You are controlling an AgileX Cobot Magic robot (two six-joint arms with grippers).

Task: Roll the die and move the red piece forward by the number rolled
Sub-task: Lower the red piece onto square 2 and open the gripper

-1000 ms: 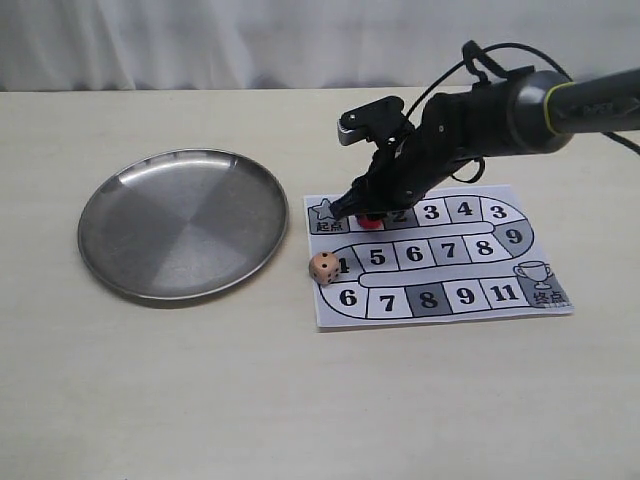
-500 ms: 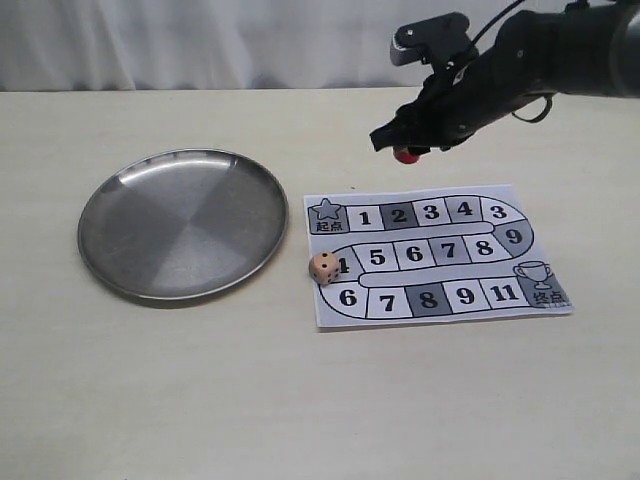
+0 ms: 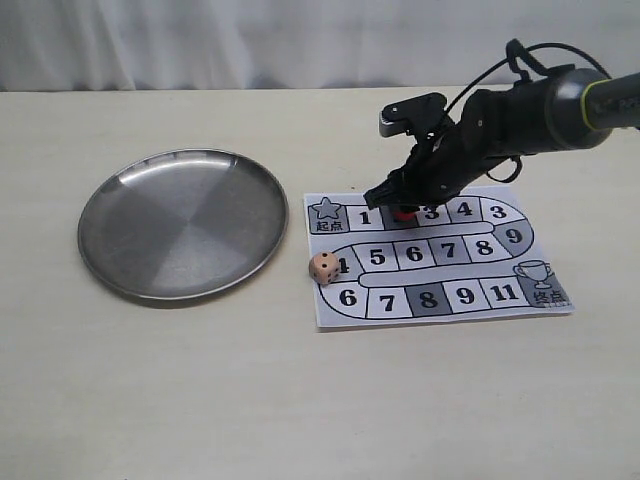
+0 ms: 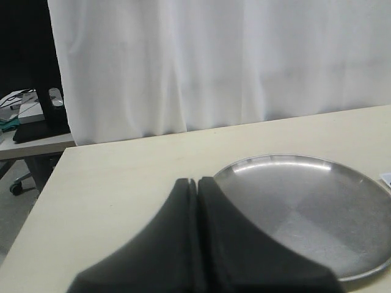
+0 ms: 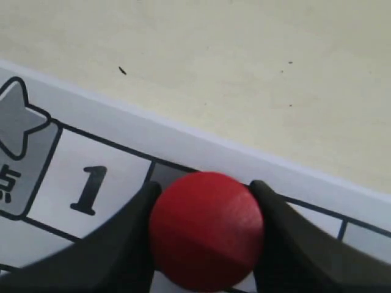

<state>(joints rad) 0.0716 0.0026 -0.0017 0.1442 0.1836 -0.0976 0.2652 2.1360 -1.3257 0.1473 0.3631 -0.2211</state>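
Lowered onto square 2 (image 5: pixel 165 173), right tool (image 3: pixel 403 207) grips the one red piece (image 5: pixel 206 229); left tool (image 4: pixel 198 183) pinched closed; one die (image 3: pixel 323 266) unmoved.

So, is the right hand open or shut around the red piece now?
Shut: the right hand grips the red piece; in the right wrist view both fingers press against its sides.

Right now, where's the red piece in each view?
Exterior view: red piece right of centre, in the right gripper, over the board's top row just past 1.
Left wrist view: not in it; only the plate and table show.
Right wrist view: bottom centre, clamped between the gripper fingers.
Shared landmark: square 1, beside the piece in exterior and right wrist views.
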